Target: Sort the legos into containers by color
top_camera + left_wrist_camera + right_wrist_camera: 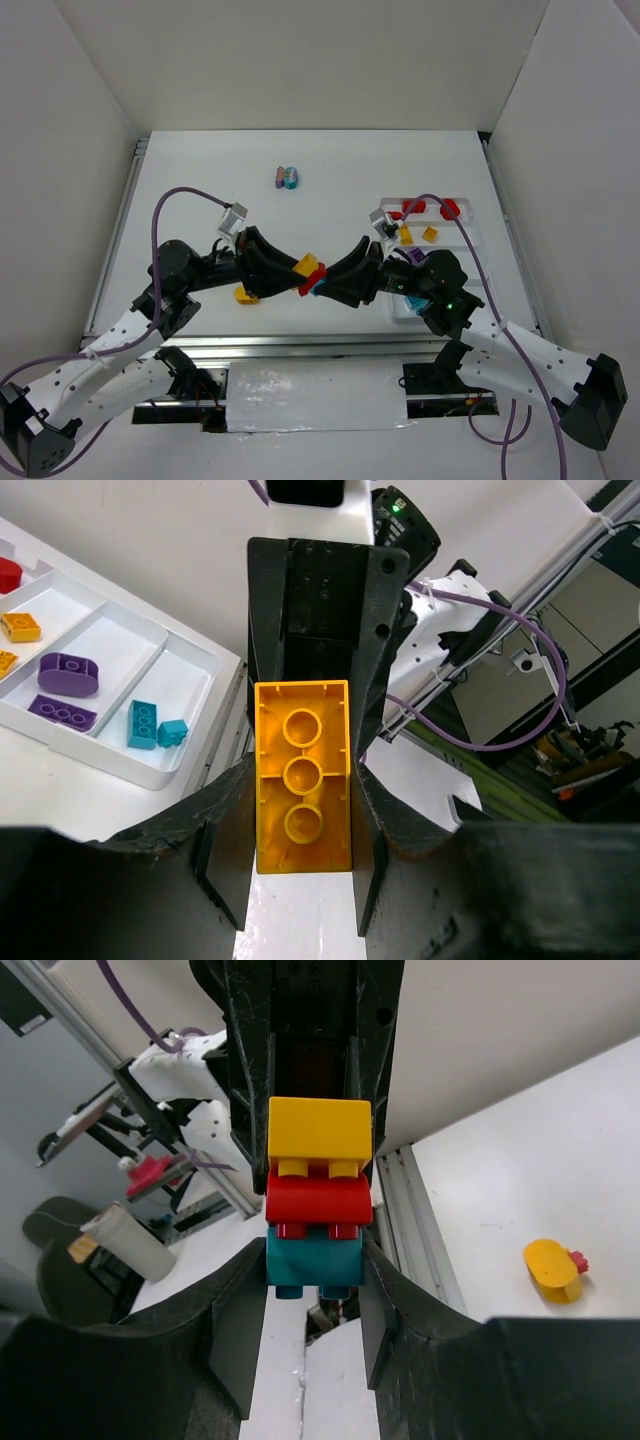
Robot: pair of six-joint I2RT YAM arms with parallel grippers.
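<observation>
Both arms meet at centre to split a stack of three plastic bricks (pixel 311 275). My left gripper (pixel 302 820) pinches the yellow top brick (pixel 302 775). My right gripper (pixel 315 1280) looks clamped on the teal bottom brick (pixel 313 1260), with the red brick (pixel 318 1200) between them. Opposed grips suit a pull-apart. A loose yellow oval piece (pixel 245 295) lies just beside the left gripper. The white four-compartment tray (pixel 100 760) sits right, holding sorted reds, yellows, purples, teals. A purple-and-teal cluster (pixel 288 178) waits far back, with nothing blocking it.

White tabletop (pixel 350 170), plain white panels (pixel 300 60) enclosing it on three sides (left, far and right), metal rail (pixel 330 345) along the near edge, soft even light
</observation>
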